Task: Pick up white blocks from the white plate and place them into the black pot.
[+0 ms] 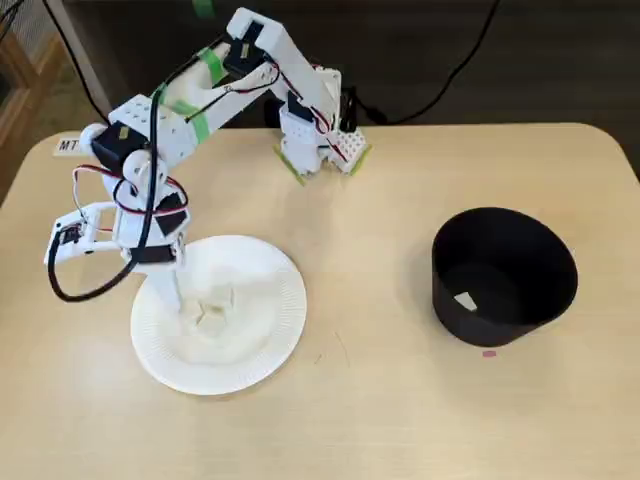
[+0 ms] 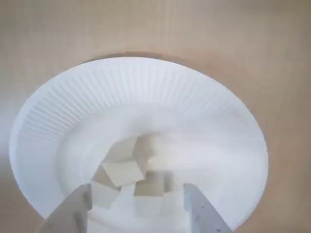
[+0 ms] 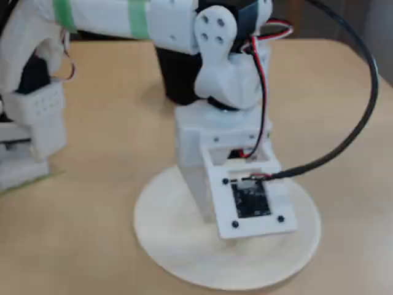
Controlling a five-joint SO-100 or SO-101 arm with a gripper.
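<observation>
The white plate (image 1: 255,345) (image 2: 146,92) (image 3: 166,246) lies at the left of the table. Several white blocks (image 1: 212,310) (image 2: 125,171) sit clustered near its middle. My gripper (image 1: 188,312) (image 2: 138,206) points down into the plate, open, with its two fingers (image 2: 73,211) on either side of the cluster's near edge and nothing held. The black pot (image 1: 503,275) (image 3: 178,80) stands apart at the right in one fixed view, with one white block (image 1: 465,300) on its floor. In the other fixed view the wrist hides the blocks on the plate.
The arm's base (image 1: 318,140) stands at the table's back, with black cables running off behind it. A tiny pink mark (image 1: 489,352) lies just in front of the pot. Bare tabletop (image 1: 370,330) separates plate and pot.
</observation>
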